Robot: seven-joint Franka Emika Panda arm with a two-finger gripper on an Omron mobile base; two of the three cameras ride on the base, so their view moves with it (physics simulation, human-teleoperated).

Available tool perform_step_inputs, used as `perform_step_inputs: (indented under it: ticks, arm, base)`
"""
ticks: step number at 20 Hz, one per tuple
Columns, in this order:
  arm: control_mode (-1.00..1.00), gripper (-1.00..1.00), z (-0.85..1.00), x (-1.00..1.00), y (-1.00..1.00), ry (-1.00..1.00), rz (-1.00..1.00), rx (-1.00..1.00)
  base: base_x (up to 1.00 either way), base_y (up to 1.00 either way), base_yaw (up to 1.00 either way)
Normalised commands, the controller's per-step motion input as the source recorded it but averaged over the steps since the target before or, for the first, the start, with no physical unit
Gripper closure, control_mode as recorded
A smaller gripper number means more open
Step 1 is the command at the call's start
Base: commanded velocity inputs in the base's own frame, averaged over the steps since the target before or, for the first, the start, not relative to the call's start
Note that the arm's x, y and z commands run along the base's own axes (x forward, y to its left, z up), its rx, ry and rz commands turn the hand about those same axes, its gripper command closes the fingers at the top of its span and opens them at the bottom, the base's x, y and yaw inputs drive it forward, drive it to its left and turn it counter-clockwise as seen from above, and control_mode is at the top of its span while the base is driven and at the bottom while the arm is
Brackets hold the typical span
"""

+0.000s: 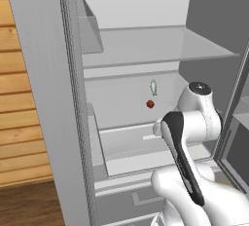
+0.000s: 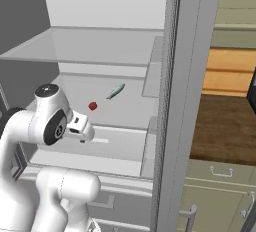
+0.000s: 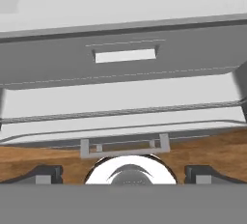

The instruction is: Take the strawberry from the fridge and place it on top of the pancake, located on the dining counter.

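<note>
Fridge (image 1: 146, 49) open; arm (image 1: 187, 137) bent low.

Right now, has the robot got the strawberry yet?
Not yet. Done: the fridge stands open. The strawberry sits on its shelf beside a slim pale object, untouched. In hand: nothing; the gripper is open and empty. Left: reach in, grab it, carry it to the pancake.

Warm wood-plank wall (image 1: 19, 103) at left — wooden floor (image 1: 29, 203), pale green cabinets (image 2: 220, 196) at right.
</note>
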Motion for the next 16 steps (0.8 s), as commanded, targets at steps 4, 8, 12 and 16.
perform_step_inputs:
  ticks: [4, 8, 12, 16]
  arm:
    - [-1.0, -1.0, 0.16, 0.71, 0.04, -0.23, 0.02, 0.0]
    - [-1.0, -1.0, 0.21, 0.58, 0.0, -0.38, 0.0, 0.0]
    - [-1.0, -1.0, 0.12, 0.35, 0.0, -0.34, 0.0, 0.0]
    - [-1.0, -1.0, 0.08, 0.39, 0.0, -0.01, -0.03, 0.0]
  base:
    - [0.0, 0.0, 0.0]
    - [0.0, 0.0, 0.0]
    - [0.0, 0.0, 0.0]
    - [0.0, 0.0, 0.0]
